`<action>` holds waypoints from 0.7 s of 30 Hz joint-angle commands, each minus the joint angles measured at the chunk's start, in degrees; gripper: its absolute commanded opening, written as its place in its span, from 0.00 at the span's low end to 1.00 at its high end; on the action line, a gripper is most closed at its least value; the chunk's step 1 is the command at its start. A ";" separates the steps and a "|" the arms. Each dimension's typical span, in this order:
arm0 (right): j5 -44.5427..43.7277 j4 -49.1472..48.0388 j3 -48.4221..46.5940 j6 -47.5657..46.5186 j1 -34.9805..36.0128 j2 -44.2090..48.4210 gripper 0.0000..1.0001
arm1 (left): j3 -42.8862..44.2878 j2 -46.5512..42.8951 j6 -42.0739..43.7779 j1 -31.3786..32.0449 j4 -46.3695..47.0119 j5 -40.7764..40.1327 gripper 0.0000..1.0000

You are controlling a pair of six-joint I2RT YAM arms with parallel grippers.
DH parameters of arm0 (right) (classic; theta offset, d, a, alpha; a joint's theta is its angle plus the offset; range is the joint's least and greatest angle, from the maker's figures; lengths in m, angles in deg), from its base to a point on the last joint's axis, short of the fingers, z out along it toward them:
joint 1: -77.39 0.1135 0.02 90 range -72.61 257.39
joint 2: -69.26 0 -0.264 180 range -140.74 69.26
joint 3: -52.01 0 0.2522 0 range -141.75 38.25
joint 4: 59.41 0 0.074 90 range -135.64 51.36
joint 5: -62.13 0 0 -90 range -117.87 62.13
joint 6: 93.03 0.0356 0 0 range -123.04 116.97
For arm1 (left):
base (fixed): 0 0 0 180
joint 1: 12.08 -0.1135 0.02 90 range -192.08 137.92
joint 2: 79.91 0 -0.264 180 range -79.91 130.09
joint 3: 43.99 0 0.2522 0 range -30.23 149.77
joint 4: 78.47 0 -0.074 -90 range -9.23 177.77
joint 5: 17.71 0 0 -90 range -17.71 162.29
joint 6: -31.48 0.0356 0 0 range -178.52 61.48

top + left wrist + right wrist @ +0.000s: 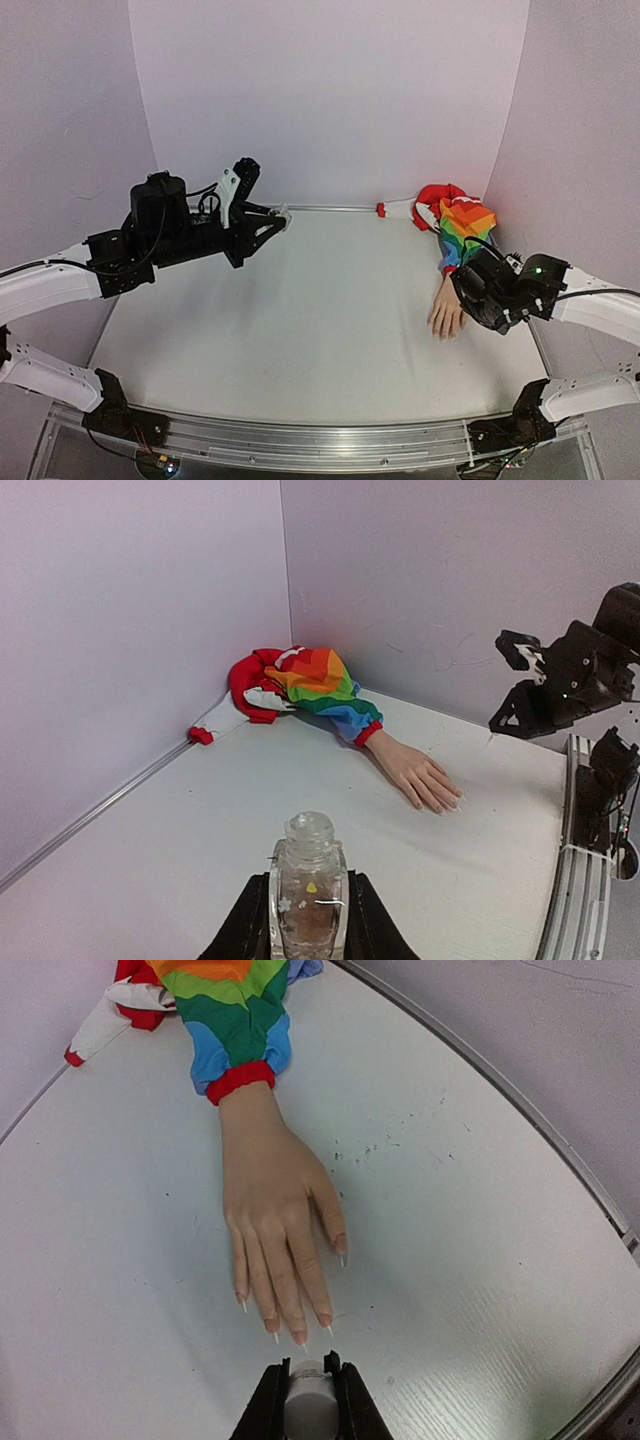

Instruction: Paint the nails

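- Where the right arm reaches in from the near right corner, we see the right gripper (pixel 305 1372) clamped on a small grey cylinder (pixel 305 1408), one finger tight on each side.
- Just beyond that gripper lie the nails (pixel 300 1337), long, pale and pointed, at the tips of the fingers that point back toward it. We cannot tell whether the cylinder touches any of them.
- They belong to the hand (pixel 275 1195), which rests palm down on the right side of the white desk (pixel 460 1260), fingers slightly spread.
- Past the wrist comes a red cuff (pixel 240 1078), then the rainbow sleeve (pixel 240 1015), bunched up into the far right corner where the desk meets the walls (pixel 330 90).
- Over on the far left, well apart from the hand, the left gripper (pixel 308 925) is closed on a small clear bottle (pixel 308 875).
- We see the bottle held upright, with a bare clear neck on top and brownish contents low inside, raised above the desk near the back wall.
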 commanded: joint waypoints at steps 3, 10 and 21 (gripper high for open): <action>-4.24 -3.83 2.43 1.88 0.03 -5.05 0.00 | -1.26 -1.61 2.13 -0.11 4.38 -0.90 0.00; -2.29 -5.47 2.00 4.87 -0.93 -9.49 0.00 | -3.49 -3.24 2.30 -0.29 5.10 -1.63 0.00; 2.75 -9.84 3.93 5.92 -2.63 -13.55 0.00 | -3.87 -3.69 3.44 -0.84 4.22 -2.16 0.00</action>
